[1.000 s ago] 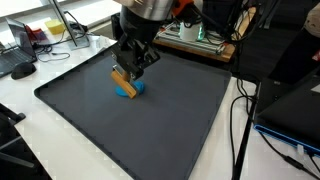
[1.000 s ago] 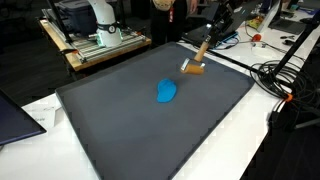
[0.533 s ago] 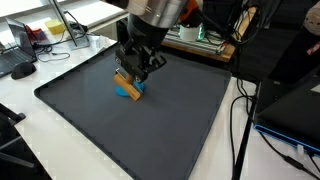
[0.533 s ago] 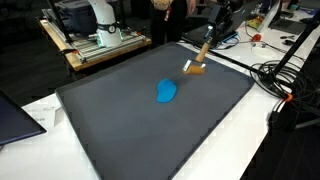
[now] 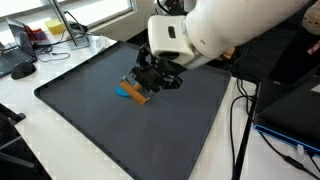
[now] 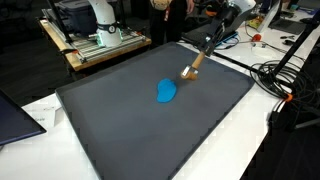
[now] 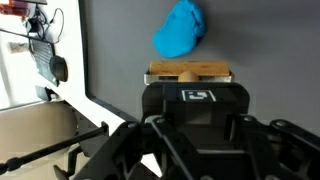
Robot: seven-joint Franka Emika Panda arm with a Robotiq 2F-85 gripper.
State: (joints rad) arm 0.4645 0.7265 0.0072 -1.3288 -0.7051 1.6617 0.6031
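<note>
Wooden tool (image 7: 165, 71) in logo-marked gripper (image 7: 189, 80), near blue lump (image 7: 180, 30)

A large dark grey mat (image 5: 120, 135) is spread over a white counter (image 5: 40, 125), and both are seen in both exterior views. At the counter's far corner a black mouse (image 5: 22, 69), a red box (image 5: 37, 33) and a yellow object (image 5: 57, 28) are seen. Black cables (image 5: 240, 120) are draped over the counter edge beside a dark laptop (image 5: 292, 118). In an exterior view, a wooden cart (image 6: 95, 50) carrying white equipment (image 6: 98, 18) is placed behind the mat.
</note>
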